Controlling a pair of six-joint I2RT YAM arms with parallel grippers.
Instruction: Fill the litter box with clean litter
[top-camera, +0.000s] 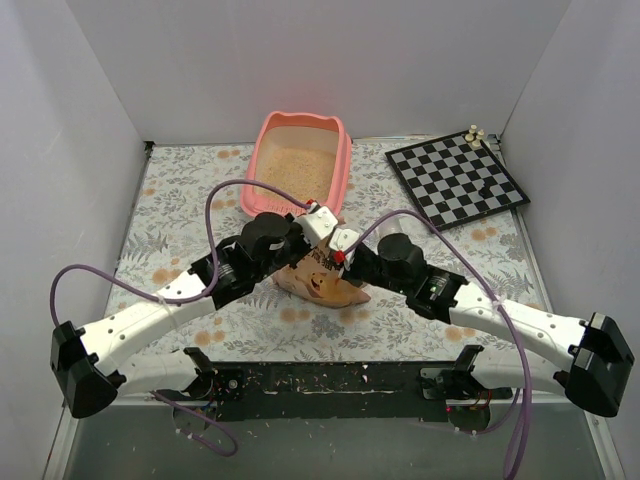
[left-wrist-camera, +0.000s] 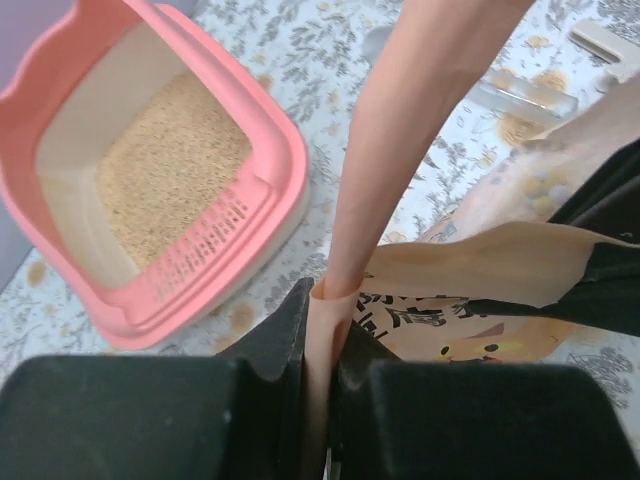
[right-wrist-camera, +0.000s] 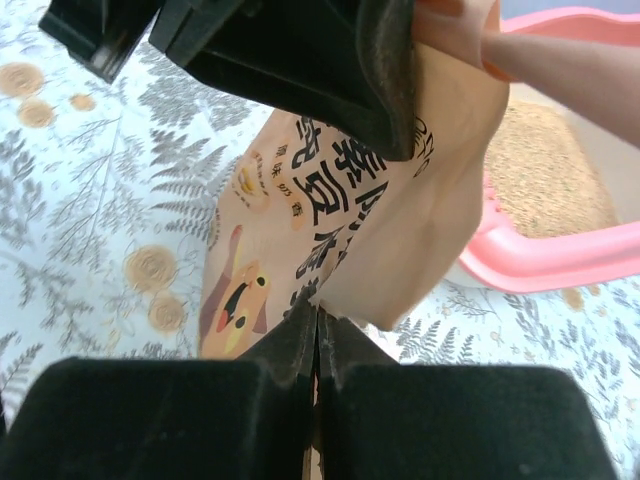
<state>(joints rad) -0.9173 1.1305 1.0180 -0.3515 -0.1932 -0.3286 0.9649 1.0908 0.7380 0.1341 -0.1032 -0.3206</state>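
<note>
Pink litter box sits at the far middle of the floral tabletop, ear bumps at its far end, slotted ledge at its near end. Litter lies inside it, a pale beige layer over the floor; the left wrist view shows it reaching the ledge side, box walls bare above it. Orange-tan bag with a cat print is just in front of the box's near end, its bottom on the tabletop, its top lifted toward the box.

Left gripper is at the box's near rim, jaws clamped together on a thin edge of the bag; the bag film runs up from between them. Right gripper is just nearer than that, jaws pinched tight on the bag's top edge. Right wrist view shows the box just beyond the bag. Chessboard lies right of the box, apart from it.
</note>
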